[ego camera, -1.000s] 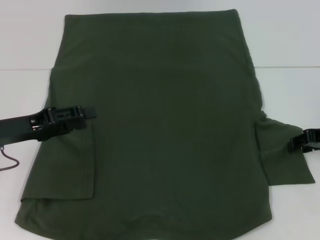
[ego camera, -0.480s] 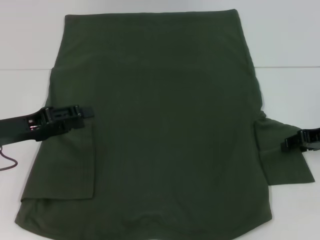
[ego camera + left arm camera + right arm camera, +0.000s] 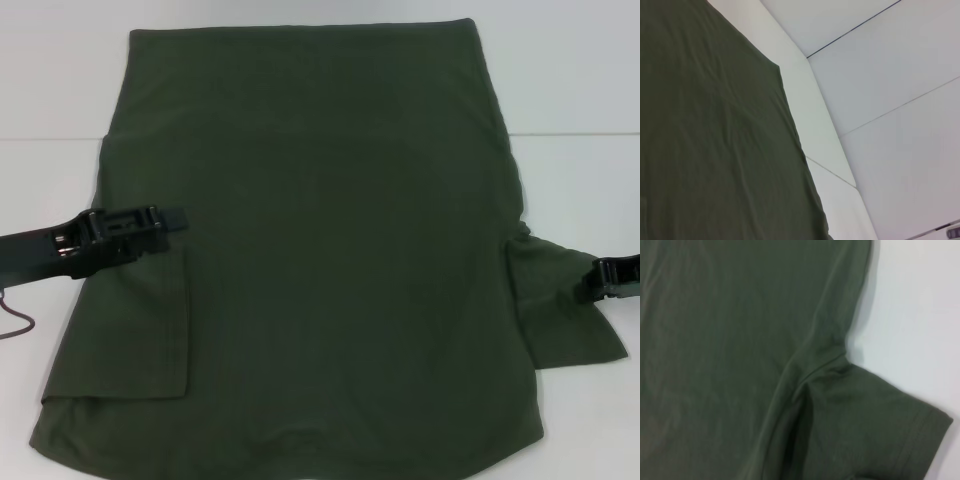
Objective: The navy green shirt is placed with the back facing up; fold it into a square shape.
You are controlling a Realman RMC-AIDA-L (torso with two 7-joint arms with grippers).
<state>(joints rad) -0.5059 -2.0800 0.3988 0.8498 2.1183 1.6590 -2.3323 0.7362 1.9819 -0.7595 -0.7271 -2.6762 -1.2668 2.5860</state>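
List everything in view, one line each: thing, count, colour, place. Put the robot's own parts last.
navy green shirt: one, dark olive green, spread flat across most of the table; left sleeve folded in over the body, right sleeve out to the side.
table: one, white, under the shirt.
cable: one, dark, hanging from the left arm, left of the shirt.
left gripper: one, black, over the shirt's left side above the folded-in sleeve.
right gripper: one, black, at the outer edge of the right sleeve.
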